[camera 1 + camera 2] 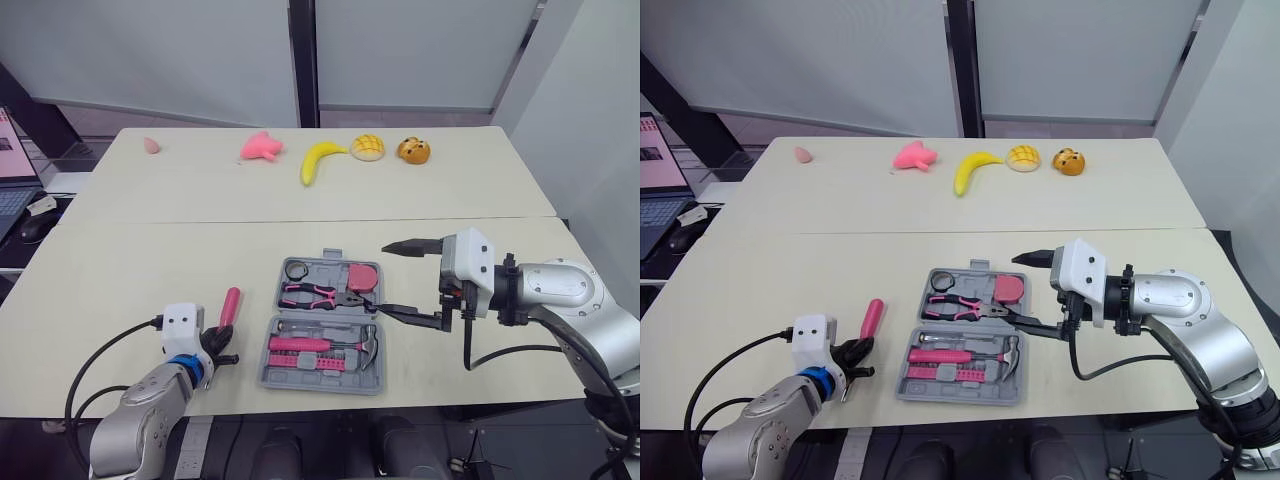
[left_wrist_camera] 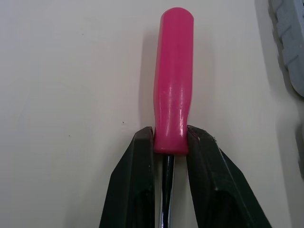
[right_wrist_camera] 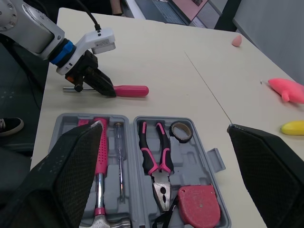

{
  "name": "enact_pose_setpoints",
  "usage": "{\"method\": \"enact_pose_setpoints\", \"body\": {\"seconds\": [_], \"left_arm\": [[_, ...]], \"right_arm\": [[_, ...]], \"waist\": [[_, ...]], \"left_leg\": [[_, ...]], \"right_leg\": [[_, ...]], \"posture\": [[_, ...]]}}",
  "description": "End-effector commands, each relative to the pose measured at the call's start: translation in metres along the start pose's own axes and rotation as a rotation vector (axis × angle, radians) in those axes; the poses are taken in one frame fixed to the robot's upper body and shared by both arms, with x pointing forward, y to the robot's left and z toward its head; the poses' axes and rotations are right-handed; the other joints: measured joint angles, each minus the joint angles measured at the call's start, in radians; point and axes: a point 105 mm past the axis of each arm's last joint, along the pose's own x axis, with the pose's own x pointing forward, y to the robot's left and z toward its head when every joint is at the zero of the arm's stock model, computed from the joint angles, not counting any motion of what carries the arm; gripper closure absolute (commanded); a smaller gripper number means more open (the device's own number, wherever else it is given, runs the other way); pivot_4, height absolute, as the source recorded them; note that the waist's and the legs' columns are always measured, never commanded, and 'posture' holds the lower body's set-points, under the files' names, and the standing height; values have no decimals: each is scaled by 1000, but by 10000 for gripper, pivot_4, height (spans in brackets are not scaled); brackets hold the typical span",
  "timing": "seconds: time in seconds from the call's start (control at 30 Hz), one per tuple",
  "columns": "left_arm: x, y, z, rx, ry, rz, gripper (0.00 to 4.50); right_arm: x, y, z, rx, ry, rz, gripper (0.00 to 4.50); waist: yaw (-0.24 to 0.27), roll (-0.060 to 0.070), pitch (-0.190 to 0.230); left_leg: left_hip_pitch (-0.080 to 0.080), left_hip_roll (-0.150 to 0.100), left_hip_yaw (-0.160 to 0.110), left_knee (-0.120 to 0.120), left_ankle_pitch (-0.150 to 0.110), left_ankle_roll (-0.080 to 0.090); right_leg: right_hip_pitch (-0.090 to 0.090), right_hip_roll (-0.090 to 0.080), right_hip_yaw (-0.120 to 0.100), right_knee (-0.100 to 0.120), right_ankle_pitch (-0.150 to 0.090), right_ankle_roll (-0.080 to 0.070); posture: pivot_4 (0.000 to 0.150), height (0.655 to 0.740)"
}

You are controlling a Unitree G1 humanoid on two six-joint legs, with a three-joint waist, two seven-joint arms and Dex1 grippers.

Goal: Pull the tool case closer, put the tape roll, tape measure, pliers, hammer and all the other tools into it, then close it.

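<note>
On the table point(image 1: 120, 270), left gripper point(image 2: 169, 140) clamps the screwdriver point(image 2: 173, 71), shaft mostly hidden.

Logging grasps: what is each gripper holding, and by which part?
Left gripper clamps the screwdriver at the handle's shaft end; right gripper is open, holding nothing.

Screwdriver point(image 2: 173, 80): handle glossy pink plastic, smooth; shaft bright metal. Left claw point(image 2: 169, 140): fingers point(image 2: 133, 185) matt black, faintly scuffed. Right claw point(image 3: 164, 126): pads point(image 3: 71, 166) black, fine rough grid texture. Tool case point(image 1: 318, 268): matt grey moulded plastic. Surface point(image 1: 130, 280): smooth matt cream.
</note>
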Motion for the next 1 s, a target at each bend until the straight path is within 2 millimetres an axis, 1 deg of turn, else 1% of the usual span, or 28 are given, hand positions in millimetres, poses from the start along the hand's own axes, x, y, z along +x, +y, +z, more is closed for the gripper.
{"method": "enact_pose_setpoints", "body": {"seconds": [0.03, 0.23, 0.27, 0.3, 0.43, 0.6, 0.77, 0.9, 1.0], "left_arm": [[0, -3, 3, -12, -16, 7, 39422], [-2, -4, 8, -30, -19, 31, 39422], [-3, -6, 9, -36, -19, 27, 32192], [-3, -8, 11, -37, -22, 24, 29644], [-7, -12, 17, -39, -30, 14, 17094], [-16, -8, 22, -53, -53, 37, 67], [-23, -8, 21, -65, -61, 25, 67], [-23, -6, 11, -13, -24, 1, 67], [-20, -4, 10, 49, -12, -21, 67]], "right_arm": [[-1, 2, 5, -39, -11, 4, 0], [-2, 2, 4, -43, -3, 2, 0], [-2, 2, 4, -45, -2, 2, 0], [-2, 2, 4, -46, 0, 2, 0], [-3, 1, 4, -53, 1, 1, 0], [-4, 1, 4, -54, 3, -1, 0], [-4, 1, 3, -55, 4, -3, 0], [-3, 1, 3, -56, -1, -2, 0], [-2, 1, 2, -56, -2, -1, 0]], "waist": [[0, 0, 0], [1, 0, 0], [1, 0, 0], [1, 0, 0], [0, 0, 0], [0, 0, 0], [0, 0, 0], [0, 0, 0], [0, 0, 0]], "left_leg": [[0, 0, 0, 0, 0, 0], [0, 0, 0, 0, 0, 0], [0, 0, 0, 0, 0, 0], [0, 0, 0, 0, 0, 0], [0, 0, 0, 0, 0, 0], [0, 0, 0, 0, 0, 0], [0, 0, 0, 0, 0, 0], [0, 0, 0, 0, 0, 0], [0, 0, 0, 0, 0, 0]], "right_leg": [[0, 0, 0, 0, 0, 0], [0, 0, 0, 0, 0, 0], [0, 0, 0, 0, 0, 0], [0, 0, 0, 0, 0, 0], [0, 0, 0, 0, 0, 0], [0, 0, 0, 0, 0, 0], [0, 0, 0, -1, 0, 0], [0, 0, 0, -1, 0, 0], [0, 0, 0, -1, -1, 1]], "posture": [[1500, 7400], [1500, 7400], [1500, 7400], [1500, 7400], [1500, 7400], [1500, 7400], [1500, 7400], [1500, 7400], [1500, 7400]]}}
